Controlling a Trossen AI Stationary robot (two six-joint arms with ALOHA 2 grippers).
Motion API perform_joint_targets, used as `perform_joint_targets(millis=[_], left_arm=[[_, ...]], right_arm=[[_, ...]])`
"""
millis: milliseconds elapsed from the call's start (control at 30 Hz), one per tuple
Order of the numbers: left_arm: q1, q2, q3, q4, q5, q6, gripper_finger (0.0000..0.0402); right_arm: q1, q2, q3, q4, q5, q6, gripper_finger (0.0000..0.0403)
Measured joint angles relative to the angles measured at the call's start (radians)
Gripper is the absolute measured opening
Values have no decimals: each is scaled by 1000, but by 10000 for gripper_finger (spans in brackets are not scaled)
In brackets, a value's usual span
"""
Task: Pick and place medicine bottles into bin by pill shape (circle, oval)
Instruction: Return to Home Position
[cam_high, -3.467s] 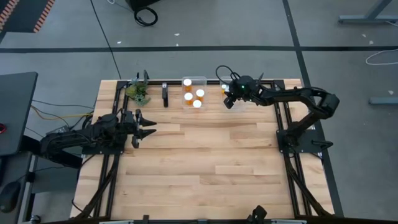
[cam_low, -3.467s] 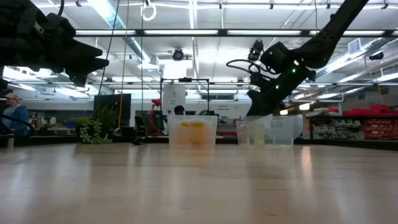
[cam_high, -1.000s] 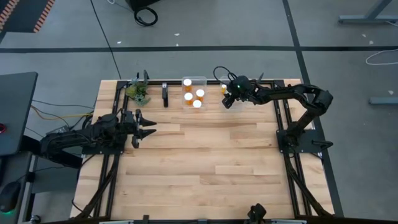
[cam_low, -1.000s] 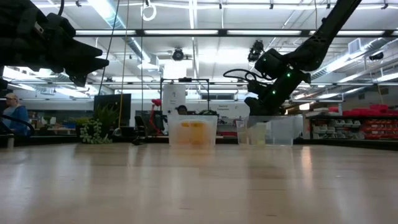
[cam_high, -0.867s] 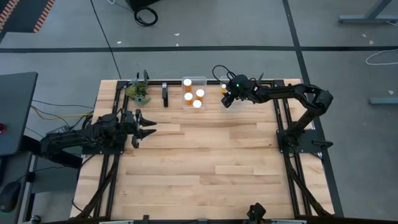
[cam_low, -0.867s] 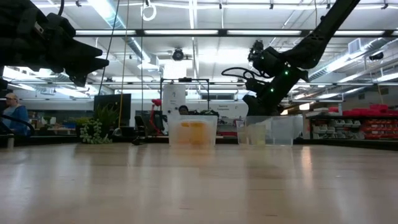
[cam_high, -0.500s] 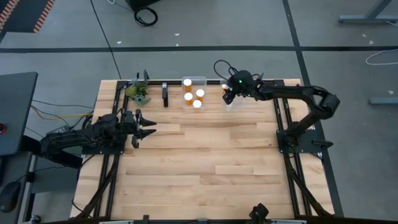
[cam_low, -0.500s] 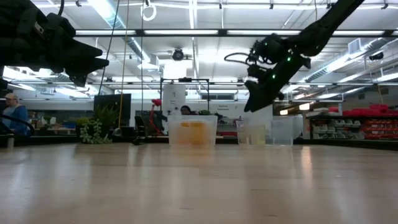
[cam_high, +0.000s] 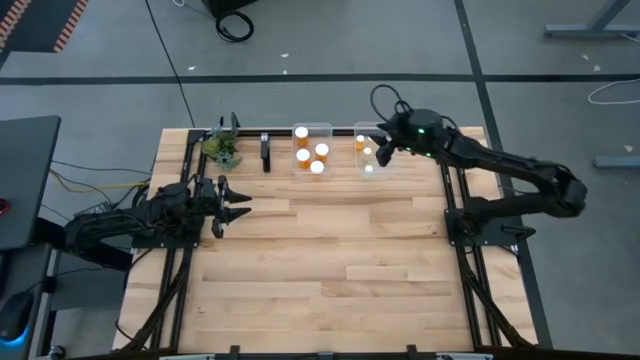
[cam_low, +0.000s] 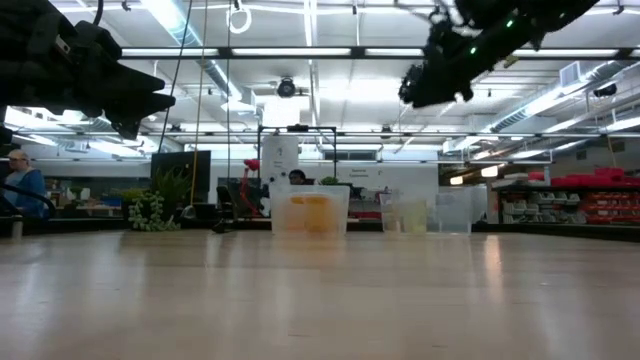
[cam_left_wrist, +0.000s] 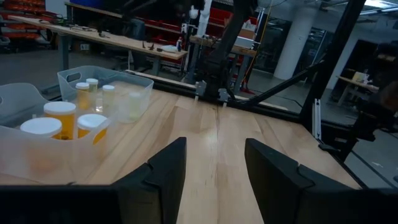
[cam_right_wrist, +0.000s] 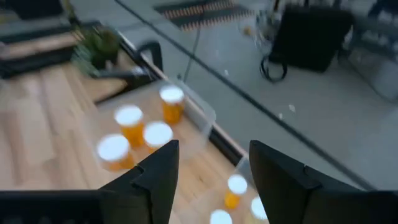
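Two clear plastic bins stand at the table's far edge. The left bin (cam_high: 312, 147) holds several orange medicine bottles with white caps (cam_right_wrist: 129, 122). The right bin (cam_high: 371, 153) holds four slimmer bottles (cam_right_wrist: 236, 187). My right gripper (cam_high: 384, 147) hangs high above the right bin, open and empty; it also shows in the right wrist view (cam_right_wrist: 211, 180) and at the top of the low view (cam_low: 420, 85). My left gripper (cam_high: 240, 207) waits open and empty over the table's left side, and it also shows in the left wrist view (cam_left_wrist: 214, 168).
A small green plant (cam_high: 222, 148) and a dark upright stand (cam_high: 265, 151) sit at the far edge, left of the bins. Bare wooden tabletop (cam_high: 330, 250) stretches from the bins to the near edge.
My right gripper has risen from just above the right bin to high over it and drawn a little toward the table's right edge. The white caps in the right bin now show uncovered.
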Motion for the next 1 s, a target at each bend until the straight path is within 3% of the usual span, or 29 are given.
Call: perform_joint_targets(millis=[367, 700, 1000], left_arm=[[0, 0, 0, 0, 0, 0, 172], [0, 0, 0, 0, 0, 0, 172], [0, 0, 0, 0, 0, 0, 172]], right_arm=[[91, -272, -1, -119, 24, -15, 202], [162, -399, -8, -244, 26, 39, 202], [246, -540, -170, -184, 61, 106, 202]])
